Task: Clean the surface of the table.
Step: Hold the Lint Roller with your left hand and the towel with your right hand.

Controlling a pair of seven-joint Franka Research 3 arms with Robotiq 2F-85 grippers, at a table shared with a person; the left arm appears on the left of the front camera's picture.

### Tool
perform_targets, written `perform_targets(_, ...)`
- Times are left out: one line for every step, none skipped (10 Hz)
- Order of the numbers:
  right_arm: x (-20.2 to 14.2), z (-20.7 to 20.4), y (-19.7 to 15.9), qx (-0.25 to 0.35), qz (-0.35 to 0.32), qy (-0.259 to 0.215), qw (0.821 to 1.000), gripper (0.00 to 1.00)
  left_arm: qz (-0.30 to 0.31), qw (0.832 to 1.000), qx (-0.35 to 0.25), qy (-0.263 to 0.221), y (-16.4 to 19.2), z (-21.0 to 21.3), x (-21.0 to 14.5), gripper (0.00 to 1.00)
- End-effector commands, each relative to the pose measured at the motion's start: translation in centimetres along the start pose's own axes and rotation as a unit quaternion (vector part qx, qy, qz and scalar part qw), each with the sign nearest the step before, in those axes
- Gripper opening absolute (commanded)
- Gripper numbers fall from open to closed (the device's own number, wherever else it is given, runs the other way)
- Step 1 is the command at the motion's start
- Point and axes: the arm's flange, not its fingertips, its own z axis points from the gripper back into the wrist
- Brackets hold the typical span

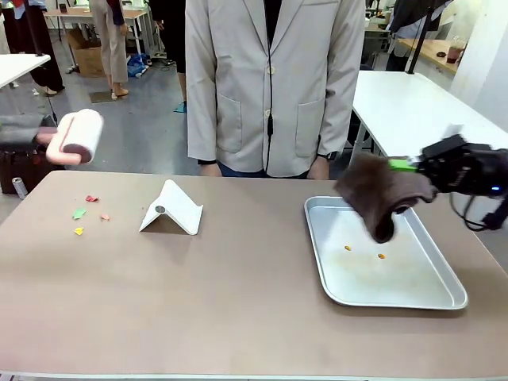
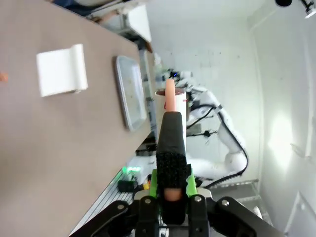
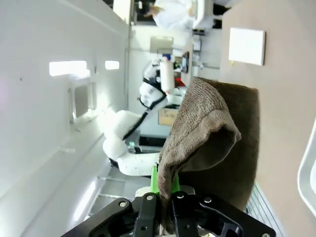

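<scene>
The taupe table [image 1: 238, 309] spans the front view. At its far left, above the edge, my left gripper [image 1: 38, 136] is shut on the pink handle of a lint roller [image 1: 79, 135] with a white roll. In the left wrist view the fingers [image 2: 170, 192] clamp that handle and the roller [image 2: 170, 101] points away over the table [image 2: 44, 158]. On the right my right gripper [image 1: 409, 167] is shut on a brown cloth [image 1: 377, 198], which hangs over the tray's far edge. The right wrist view shows the cloth [image 3: 212, 143] draped from the gripper [image 3: 165, 186].
A silver metal tray [image 1: 444, 298] with two orange crumbs [image 1: 348, 248] lies at the right. A white folded stand [image 1: 171, 210] sits left of centre, with small coloured scraps [image 1: 86, 211] beside it. A person in a beige jacket [image 1: 270, 87] stands at the far edge.
</scene>
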Motion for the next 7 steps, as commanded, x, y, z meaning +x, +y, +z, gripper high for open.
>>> perform_targets(-0.5,3.6,0.2,0.014,-0.010,-0.023,1.000,0.00,-0.037,0.997,0.026,0.065,1.8,4.5,-0.8,0.00)
perform_targets(-1.3,5.4,0.2,0.007,-0.006,-0.047,0.999,0.00,-0.045,0.997,0.026,0.062,2.6,6.9,-1.6,0.00)
perform_targets(-2.2,7.1,0.1,0.010,0.010,-0.062,0.998,0.00,-0.039,0.998,0.013,0.041,3.4,9.0,-2.3,0.00)
perform_targets(-3.2,8.5,-0.2,0.012,0.019,-0.083,0.996,0.00,-0.029,0.999,-0.013,0.011,4.6,10.9,-3.1,0.00)
perform_targets(-4.1,9.2,-0.5,0.017,0.030,-0.097,0.995,0.00,-0.042,0.999,-0.028,-0.006,5.1,11.4,-3.8,0.00)
perform_targets(-4.6,9.3,-0.8,0.008,0.030,-0.107,0.994,0.00,-0.036,0.998,-0.041,-0.027,5.7,11.1,-3.8,0.00)
perform_targets(-4.9,9.2,-1.1,-0.002,0.035,-0.111,0.993,0.00,-0.030,0.997,-0.052,-0.040,6.2,10.9,-3.5,0.00)
